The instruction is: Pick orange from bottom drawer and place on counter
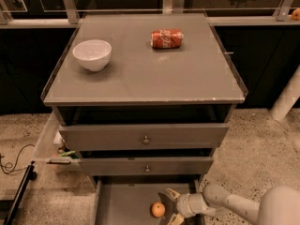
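The orange (158, 209) lies on the grey floor of the pulled-out bottom drawer (123, 201), right of its middle. My gripper (170, 205) reaches in from the lower right, its fingers (172, 193) spread open just right of the orange, one above and one below its level, not touching it. The counter (140, 74) is the grey cabinet top above.
A white bowl (92, 54) sits at the counter's left, a crushed red soda can (167, 38) at its back right. Two upper drawers with round knobs (146, 139) stand partly open. A clear bin (51, 142) hangs at the cabinet's left. Cables (14, 165) lie on the floor at left.
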`<state>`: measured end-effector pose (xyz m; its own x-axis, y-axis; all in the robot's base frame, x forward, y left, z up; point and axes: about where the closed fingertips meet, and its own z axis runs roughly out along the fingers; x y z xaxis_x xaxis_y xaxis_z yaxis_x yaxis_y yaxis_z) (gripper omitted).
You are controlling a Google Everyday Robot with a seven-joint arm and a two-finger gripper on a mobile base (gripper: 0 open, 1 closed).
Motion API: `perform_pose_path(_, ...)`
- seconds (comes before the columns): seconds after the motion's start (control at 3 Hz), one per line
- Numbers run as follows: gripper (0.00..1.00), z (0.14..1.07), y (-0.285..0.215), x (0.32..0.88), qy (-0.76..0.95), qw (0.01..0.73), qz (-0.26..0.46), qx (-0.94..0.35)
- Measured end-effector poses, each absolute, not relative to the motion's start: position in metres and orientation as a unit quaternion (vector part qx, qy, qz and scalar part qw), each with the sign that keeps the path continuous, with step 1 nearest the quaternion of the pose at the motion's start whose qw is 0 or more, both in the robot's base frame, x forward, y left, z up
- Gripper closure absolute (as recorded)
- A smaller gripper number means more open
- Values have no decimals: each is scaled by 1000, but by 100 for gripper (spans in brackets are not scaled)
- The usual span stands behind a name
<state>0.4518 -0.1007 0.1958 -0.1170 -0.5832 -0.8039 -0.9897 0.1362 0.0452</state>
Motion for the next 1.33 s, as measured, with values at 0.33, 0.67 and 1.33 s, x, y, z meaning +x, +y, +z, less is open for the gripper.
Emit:
perform_pose_path(0.33,0,183,-93,450,683,320,305,-581)
perform_pose_path(0.67,0,170,-87,446,682,335,267,-593)
perform_pose_path(1.33,0,146,-90,460,683,386,204,-585)
